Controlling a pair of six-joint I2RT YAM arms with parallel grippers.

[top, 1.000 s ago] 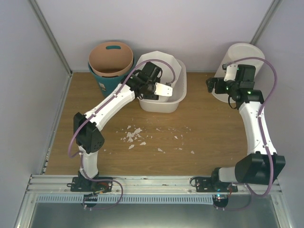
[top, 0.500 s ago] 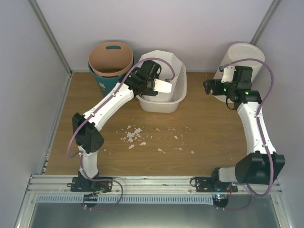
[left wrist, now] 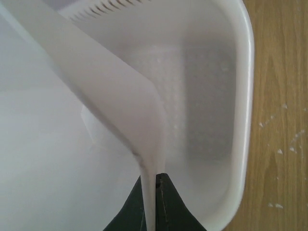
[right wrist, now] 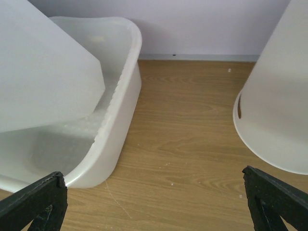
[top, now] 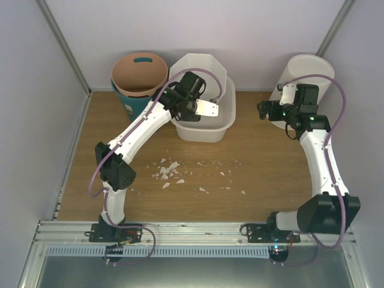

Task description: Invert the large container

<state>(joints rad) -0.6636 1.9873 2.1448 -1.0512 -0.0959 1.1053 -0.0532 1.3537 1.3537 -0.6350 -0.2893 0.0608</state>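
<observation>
One octagonal bin (top: 199, 65) seemingly tilts inside large container (top: 207, 134).

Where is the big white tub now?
In the top view, the large container sits at the back of the table, left of centre, beside the teal bin, with the octagonal white bin tilted inside it.

A teal bin (top: 140, 75) with a brown inside stands upright in the back left corner of the wooden counter (top: 264, 168). Just to its right, an octagonal white bin (top: 198, 67) tilts with its mouth upward. A round white bin (top: 309, 69) lies tipped at the back right. White scraps (top: 169, 171) litter mid-counter.
</observation>
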